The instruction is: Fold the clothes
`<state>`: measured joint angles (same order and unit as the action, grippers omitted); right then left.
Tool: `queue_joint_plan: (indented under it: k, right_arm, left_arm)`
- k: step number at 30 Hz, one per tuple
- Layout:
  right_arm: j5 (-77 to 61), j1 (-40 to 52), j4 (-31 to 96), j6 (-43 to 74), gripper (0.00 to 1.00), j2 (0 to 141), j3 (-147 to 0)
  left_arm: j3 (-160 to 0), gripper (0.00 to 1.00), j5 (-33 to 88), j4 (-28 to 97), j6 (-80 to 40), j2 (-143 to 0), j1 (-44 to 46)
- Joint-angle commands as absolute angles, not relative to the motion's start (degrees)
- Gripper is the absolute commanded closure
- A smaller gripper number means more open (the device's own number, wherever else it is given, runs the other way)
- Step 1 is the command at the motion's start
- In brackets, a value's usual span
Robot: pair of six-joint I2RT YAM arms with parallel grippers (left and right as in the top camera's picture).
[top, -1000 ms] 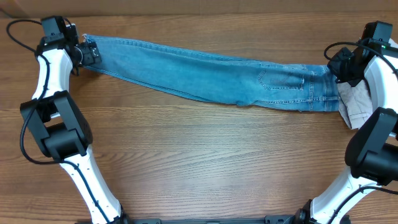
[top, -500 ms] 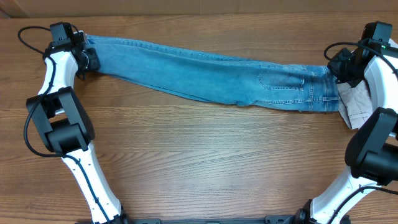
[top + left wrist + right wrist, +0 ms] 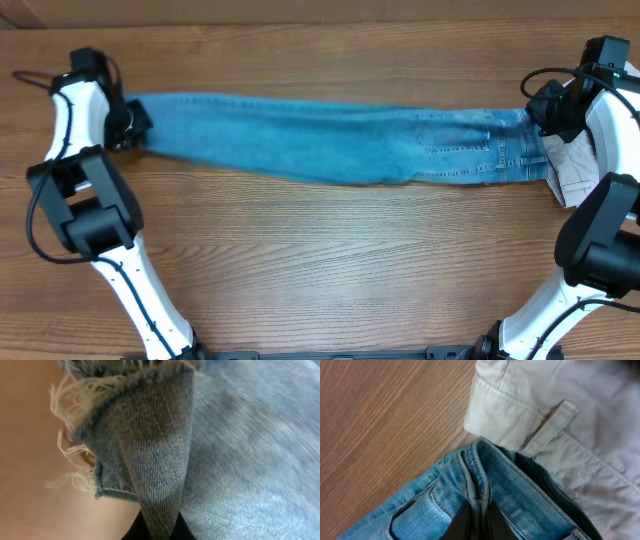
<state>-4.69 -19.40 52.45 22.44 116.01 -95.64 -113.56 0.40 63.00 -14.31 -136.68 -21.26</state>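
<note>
Between left pincer (image 3: pixel 132 121) and right pincer (image 3: pixel 545 107), jeans (image 3: pixel 320 148) stretched, ends pinched

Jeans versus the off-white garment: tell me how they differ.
Colour: the jeans are light-blue denim; the off-white garment is far paler. Pose: the jeans lie stretched across the table, the garment lies bunched at the right end. Hold: the left gripper pinches the jeans' frayed hem and the right gripper their waistband; nothing grips the garment. Both are clothes on the table.
</note>
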Motion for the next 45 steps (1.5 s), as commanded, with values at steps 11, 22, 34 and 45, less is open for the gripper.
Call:
queue_joint_plan:
  k: [11,22,34,45]
  right_arm:
    - [-3.25,-19.92,49.39,19.18,0.9,116.03,-97.47]
    - [-11.27,-19.92,41.69,8.54,0.57,116.03,-97.47]
    - [-11.16,-19.92,47.37,7.25,0.52,114.43,-97.58]
    - [-9.13,-19.92,56.88,7.2,0.51,115.22,-92.33]
  left_arm:
    - [-112.18,0.71,-5.08,76.58,-17.54,-133.69,-30.89]
    - [-112.22,0.71,-4.67,75.02,-16.56,-130.21,-28.25]
    - [-112.25,0.0,-6.5,72.07,-16.64,-111.46,-30.63]
    - [-112.09,0.0,-2.92,78.83,-16.27,-117.12,-30.13]
